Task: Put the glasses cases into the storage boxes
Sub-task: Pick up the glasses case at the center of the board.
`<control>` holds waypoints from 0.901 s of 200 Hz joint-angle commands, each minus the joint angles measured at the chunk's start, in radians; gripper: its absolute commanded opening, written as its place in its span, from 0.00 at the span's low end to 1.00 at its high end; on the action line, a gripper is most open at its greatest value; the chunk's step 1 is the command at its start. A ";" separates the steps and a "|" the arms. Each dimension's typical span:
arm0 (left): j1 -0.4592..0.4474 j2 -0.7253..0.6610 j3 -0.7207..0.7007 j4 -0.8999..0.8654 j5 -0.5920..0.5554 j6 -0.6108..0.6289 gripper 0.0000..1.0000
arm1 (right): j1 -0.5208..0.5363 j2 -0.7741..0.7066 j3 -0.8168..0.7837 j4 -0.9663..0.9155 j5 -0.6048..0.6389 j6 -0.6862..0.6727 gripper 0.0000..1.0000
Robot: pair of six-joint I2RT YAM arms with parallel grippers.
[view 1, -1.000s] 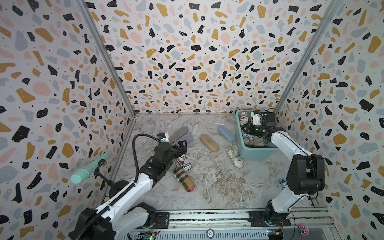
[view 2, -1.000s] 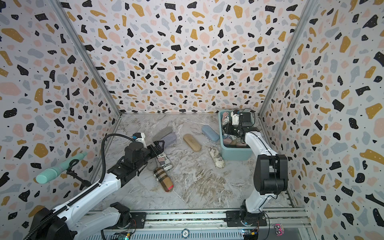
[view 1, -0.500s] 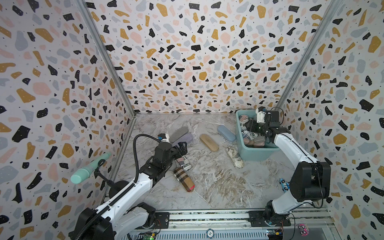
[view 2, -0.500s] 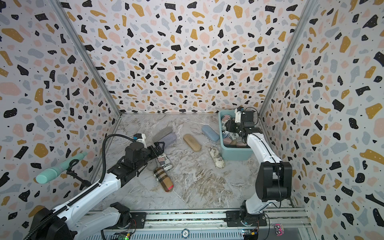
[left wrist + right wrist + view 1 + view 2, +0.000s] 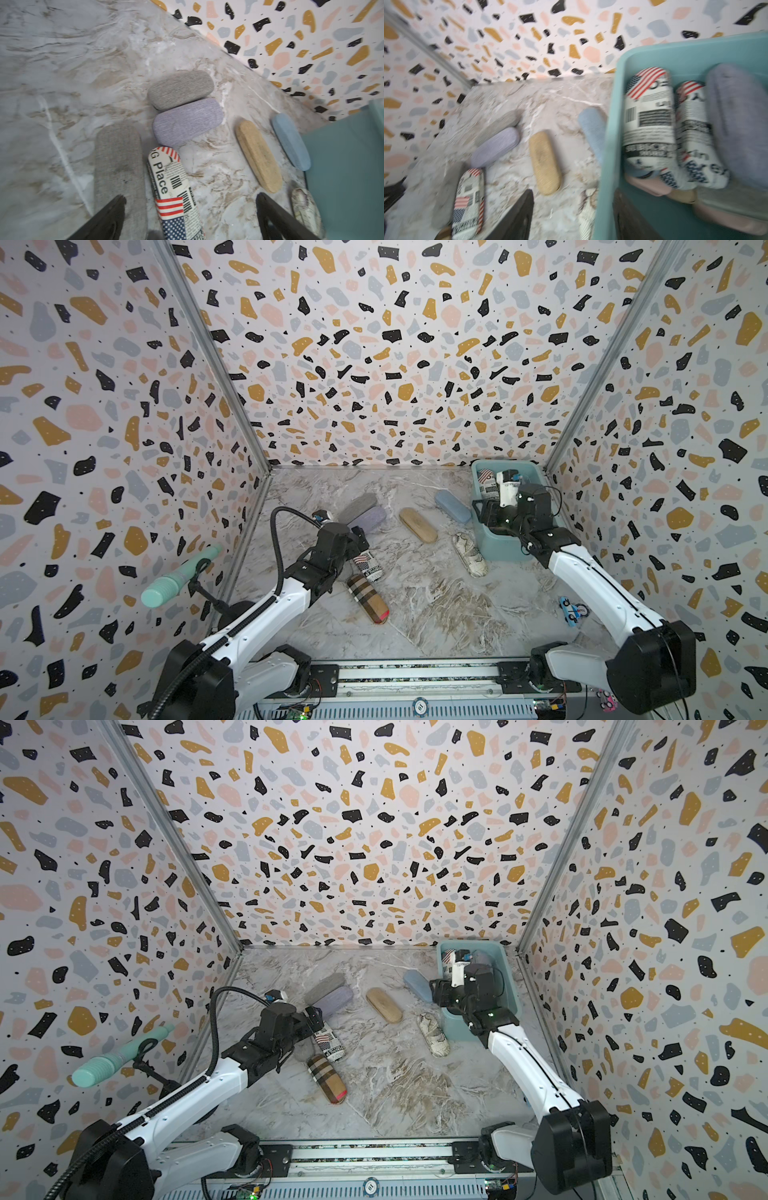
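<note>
On the floor [image 5: 436,614], eight glasses cases [image 5: 417,524], one tub [image 5: 498,549], left hand [image 5: 191,199] spread, right hand [image 5: 573,195] spread

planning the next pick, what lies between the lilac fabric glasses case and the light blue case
A tan cork oblong glasses case, touching neither; both top views and the left wrist view show it.

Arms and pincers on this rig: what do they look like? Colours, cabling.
The left arm and right arm have white links with black joint housings. A black ribbed hose loops off the left arm. The left pincer and right pincer have flat black fingers. Each wrist carries a white camera module.
</note>
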 commanded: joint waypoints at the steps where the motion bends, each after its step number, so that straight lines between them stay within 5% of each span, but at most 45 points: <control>1: 0.007 -0.008 0.012 -0.046 -0.117 0.000 0.96 | 0.098 -0.066 -0.027 0.055 0.059 -0.004 0.64; 23: 0.008 -0.023 -0.012 -0.013 -0.123 0.021 0.95 | 0.157 -0.077 -0.039 0.043 -0.035 0.026 0.65; 96: 0.036 0.000 -0.006 -0.074 -0.132 0.067 0.97 | 0.237 -0.077 -0.101 0.050 0.050 -0.015 0.68; 180: 0.062 0.313 0.130 -0.226 -0.121 0.169 0.98 | 0.265 -0.046 -0.112 0.065 -0.055 -0.021 0.80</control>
